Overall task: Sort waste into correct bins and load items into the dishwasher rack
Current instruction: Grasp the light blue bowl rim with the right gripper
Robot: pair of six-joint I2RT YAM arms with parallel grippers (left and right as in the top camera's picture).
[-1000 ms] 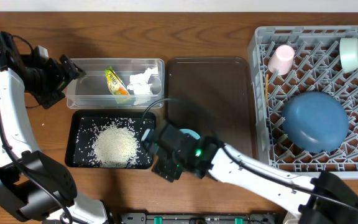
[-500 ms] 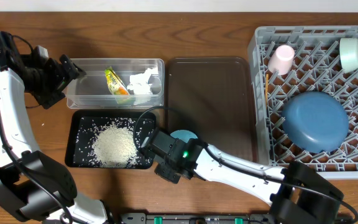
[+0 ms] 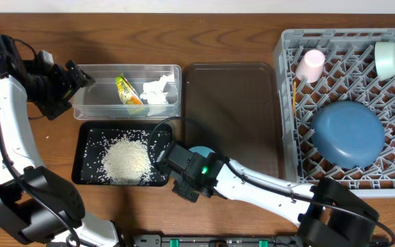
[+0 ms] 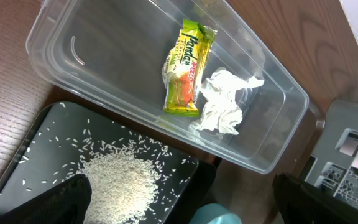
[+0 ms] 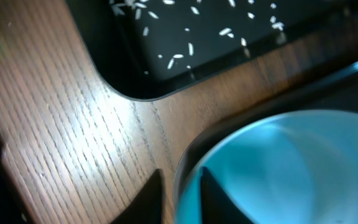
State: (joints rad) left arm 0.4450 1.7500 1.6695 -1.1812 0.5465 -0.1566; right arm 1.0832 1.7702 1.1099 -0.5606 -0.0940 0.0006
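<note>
My right gripper (image 5: 182,196) is shut on the rim of the white and light-blue bowl (image 5: 291,168), one finger (image 5: 151,193) outside and one inside. The bowl (image 3: 201,150) sits at the brown tray's front left corner, under that gripper (image 3: 189,155). My left gripper (image 3: 79,88) stands open at the left end of the clear tub (image 3: 91,110). The tub holds the snack wrapper (image 4: 188,68) and the tissue (image 4: 225,109). Rice (image 3: 125,161) lies heaped in the black tray (image 3: 88,130). The rack (image 3: 290,137) holds the blue plate (image 3: 348,134), pink cup (image 3: 312,65) and mint bowl (image 3: 387,60).
The brown serving tray (image 3: 232,103) lies between the bins and the rack. The right arm stretches along the table's front edge from the lower right. Bare wood (image 5: 73,143) shows in front of the black tray.
The right gripper moved slightly left and its jaws closed onto the light-blue bowl's rim. The left arm has not moved.
</note>
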